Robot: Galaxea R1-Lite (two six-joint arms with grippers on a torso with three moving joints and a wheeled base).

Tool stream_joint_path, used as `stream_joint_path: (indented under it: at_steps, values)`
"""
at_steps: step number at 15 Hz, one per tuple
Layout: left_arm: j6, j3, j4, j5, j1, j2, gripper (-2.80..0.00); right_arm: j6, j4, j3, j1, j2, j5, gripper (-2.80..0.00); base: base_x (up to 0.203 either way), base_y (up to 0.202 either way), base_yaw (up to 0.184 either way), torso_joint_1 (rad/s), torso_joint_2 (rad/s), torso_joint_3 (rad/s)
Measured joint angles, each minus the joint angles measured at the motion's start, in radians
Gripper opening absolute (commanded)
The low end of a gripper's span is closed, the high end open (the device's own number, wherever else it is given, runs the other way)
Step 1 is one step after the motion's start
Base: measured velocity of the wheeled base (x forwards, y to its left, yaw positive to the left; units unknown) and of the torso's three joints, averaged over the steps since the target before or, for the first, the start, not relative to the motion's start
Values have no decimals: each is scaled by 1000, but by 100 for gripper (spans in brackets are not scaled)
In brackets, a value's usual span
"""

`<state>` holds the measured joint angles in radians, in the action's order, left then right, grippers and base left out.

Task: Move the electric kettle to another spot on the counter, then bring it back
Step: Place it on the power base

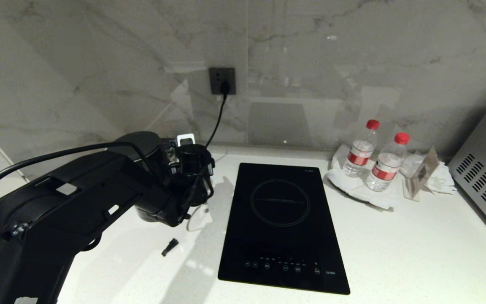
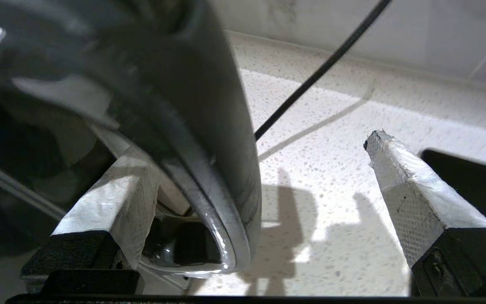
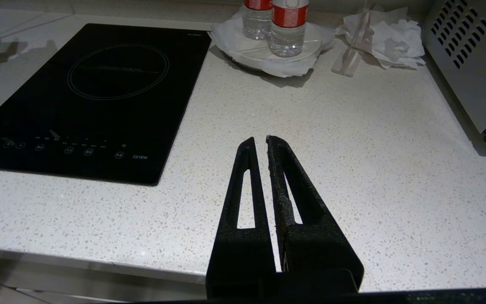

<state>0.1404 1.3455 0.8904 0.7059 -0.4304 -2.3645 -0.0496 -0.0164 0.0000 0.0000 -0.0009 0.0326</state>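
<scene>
Counter (image 2: 336,177), left gripper (image 2: 251,169) wide open, kettle handle (image 2: 222,177) between.

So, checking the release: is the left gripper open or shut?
Open: the left gripper has its taped fingers spread wide around the kettle handle.

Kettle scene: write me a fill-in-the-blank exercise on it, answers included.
1. The left gripper is ___, one finger on each side of the kettle handle.
2. The right gripper, above the counter, is ___.
3. Both water bottles have ___ caps.
4. The black cord plugs into a wall ___.
Answers: open; shut; red; socket.
</scene>
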Motion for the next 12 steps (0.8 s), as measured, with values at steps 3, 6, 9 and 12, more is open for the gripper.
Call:
stream_joint_path:
  at_steps: [3,6,9,12]
  values:
    - [37,-4,0,29,0,1,0,0,0,0,0,0,0,-280,0,0,0,0,0,0]
    - [49,-11,-1,34,-3,8,0,0,0,0,0,0,0,-280,0,0,0,0,0,0]
    - [32,-5,-8,25,-12,-1,0,0,0,0,0,0,0,-280,0,0,0,0,0,0]
    - [22,58,-8,35,-18,-30,0,0,0,0,0,0,0,-280,0,0,0,0,0,0]
